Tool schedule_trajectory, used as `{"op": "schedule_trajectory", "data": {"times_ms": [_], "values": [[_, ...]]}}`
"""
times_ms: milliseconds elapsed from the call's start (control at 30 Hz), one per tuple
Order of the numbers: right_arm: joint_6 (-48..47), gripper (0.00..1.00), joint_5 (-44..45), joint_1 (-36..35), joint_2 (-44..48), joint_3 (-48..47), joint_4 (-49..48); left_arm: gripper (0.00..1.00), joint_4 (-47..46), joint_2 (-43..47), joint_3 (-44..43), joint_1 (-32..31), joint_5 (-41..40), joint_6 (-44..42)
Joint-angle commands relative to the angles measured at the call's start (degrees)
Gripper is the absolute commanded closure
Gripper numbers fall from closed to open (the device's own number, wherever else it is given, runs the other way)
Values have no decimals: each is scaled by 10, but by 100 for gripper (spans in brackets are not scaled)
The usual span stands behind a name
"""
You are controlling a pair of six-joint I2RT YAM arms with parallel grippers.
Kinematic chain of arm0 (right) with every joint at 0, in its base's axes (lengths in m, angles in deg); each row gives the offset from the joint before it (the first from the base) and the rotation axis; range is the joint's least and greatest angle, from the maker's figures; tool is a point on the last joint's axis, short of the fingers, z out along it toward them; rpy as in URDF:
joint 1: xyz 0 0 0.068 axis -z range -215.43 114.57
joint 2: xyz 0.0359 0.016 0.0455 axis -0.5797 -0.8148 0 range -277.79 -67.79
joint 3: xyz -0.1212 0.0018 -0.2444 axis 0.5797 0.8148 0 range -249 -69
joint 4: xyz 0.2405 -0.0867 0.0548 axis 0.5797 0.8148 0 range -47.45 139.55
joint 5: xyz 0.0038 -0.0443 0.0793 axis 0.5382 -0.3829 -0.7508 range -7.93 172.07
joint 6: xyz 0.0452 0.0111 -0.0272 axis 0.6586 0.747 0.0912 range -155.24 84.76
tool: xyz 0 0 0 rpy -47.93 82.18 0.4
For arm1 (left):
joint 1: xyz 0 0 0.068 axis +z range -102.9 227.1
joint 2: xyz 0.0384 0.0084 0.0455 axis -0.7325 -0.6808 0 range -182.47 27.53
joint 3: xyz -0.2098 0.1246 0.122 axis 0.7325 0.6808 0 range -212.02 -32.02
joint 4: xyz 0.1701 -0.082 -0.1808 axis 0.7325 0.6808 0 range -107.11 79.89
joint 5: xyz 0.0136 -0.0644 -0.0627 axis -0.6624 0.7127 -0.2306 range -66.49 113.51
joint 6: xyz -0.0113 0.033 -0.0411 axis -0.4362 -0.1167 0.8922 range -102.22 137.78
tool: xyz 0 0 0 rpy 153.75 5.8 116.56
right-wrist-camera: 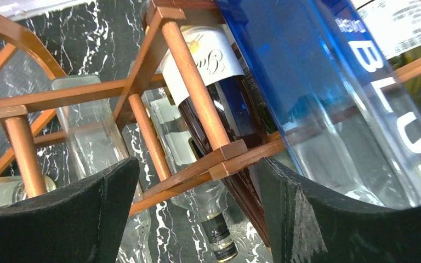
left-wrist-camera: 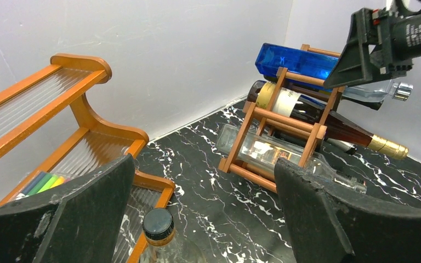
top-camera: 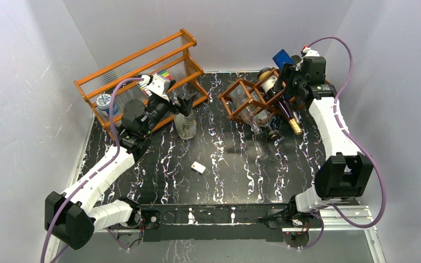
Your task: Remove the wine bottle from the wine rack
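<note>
Reddish-brown wine rack (left-wrist-camera: 288,121) on worktop (top-camera: 225,159): dark wine bottle (left-wrist-camera: 345,127), gold-foiled neck, lodged in a cell. Right pincer (right-wrist-camera: 197,164) spread wide, apparently touching nothing; left pincer (left-wrist-camera: 204,164) likewise spread.

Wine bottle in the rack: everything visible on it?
The wine bottle is dark glass with a cream label and gold foil on the neck. It lies on its side through a wine rack cell, resting on the wooden bars, neck sticking out toward the arms. A blue bottle lies above, a clear bottle below.
</note>
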Motion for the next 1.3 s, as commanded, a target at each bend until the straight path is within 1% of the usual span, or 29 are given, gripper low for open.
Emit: {"op": "schedule_trajectory", "data": {"times_ms": [0,133,300,433,533,633,733,800,933,1033,1133,1267], "values": [[9,10,-15,-8,-18,-27,-27,2,-24,-1,-2,-2,8,0],[22,10,-39,-36,-30,-26,-42,2,-22,-4,-4,-2,7,-1],[49,9,-87,-54,-39,-18,-96,2,-21,-7,-4,-2,8,-4],[69,9,-136,-65,-56,-32,-103,2,-19,-8,-4,-2,5,-6],[69,6,-181,-71,-59,-36,-113,2,-18,-9,-3,-2,5,-7],[57,5,-205,-71,-69,-68,-77,2,-18,-12,-5,-2,6,-7],[39,3,-186,-71,-49,-93,-29,2,-18,-15,-5,-2,9,-6],[27,2,-152,-70,-14,-82,-22,2,-17,-16,-6,-2,11,-5],[17,2,-45,-64,68,-17,-47,2,-18,-17,-6,-2,17,-1],[46,2,39,-42,117,34,-56,2,-18,-18,-6,-2,17,1],[71,2,36,-15,127,52,-51,2,-18,-19,-6,-2,17,2],[81,2,18,7,116,56,-39,2,-19,-19,-6,-2,16,1]]}}
